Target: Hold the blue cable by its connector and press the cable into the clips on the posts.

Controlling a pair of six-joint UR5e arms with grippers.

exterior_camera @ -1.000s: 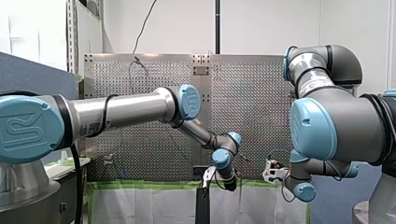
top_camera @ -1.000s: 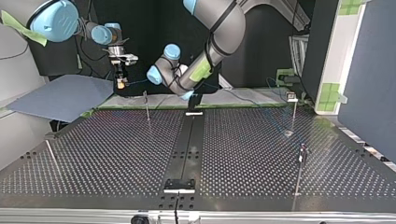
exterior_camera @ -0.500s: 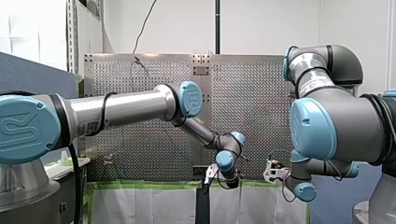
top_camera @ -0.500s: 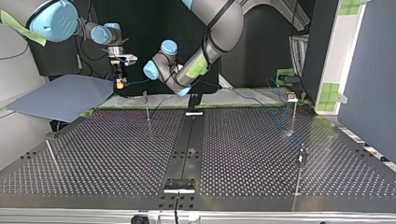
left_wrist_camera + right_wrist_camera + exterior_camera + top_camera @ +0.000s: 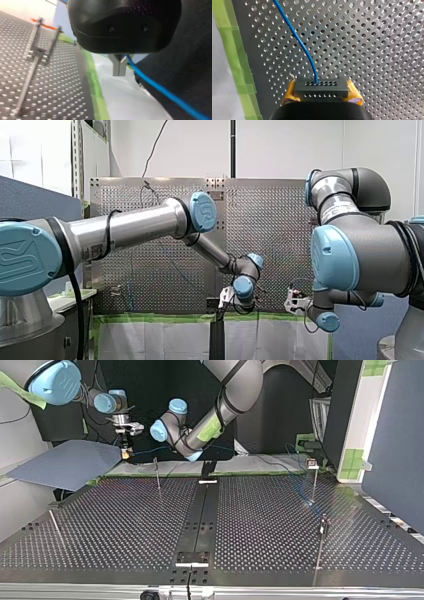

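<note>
The blue cable (image 5: pixel 298 40) leads away from the black connector (image 5: pixel 321 88), and my right gripper (image 5: pixel 321 93) is shut on that connector with its yellow pads (image 5: pixel 290 91). In the top view my right gripper (image 5: pixel 125 450) hangs at the back left, above the table's far edge. From it the cable (image 5: pixel 150 451) runs toward my left arm's wrist (image 5: pixel 172 442). My left gripper (image 5: pixel 119 67) has its metal fingertips together, and the cable (image 5: pixel 155 86) passes by the roots of its fingers. A thin post (image 5: pixel 157 474) stands just below the two grippers.
More posts stand at the top view's right (image 5: pixel 314 480), near right (image 5: pixel 322 537) and near left (image 5: pixel 55 527). A black rail (image 5: pixel 200 510) runs down the middle of the perforated table (image 5: pixel 115 525). Green tape (image 5: pixel 96 87) edges the table. A grey sheet (image 5: pixel 65 462) lies at the back left.
My left arm's wrist has risen, closer to my right gripper. My right gripper has shifted slightly, still gripping the connector.
</note>
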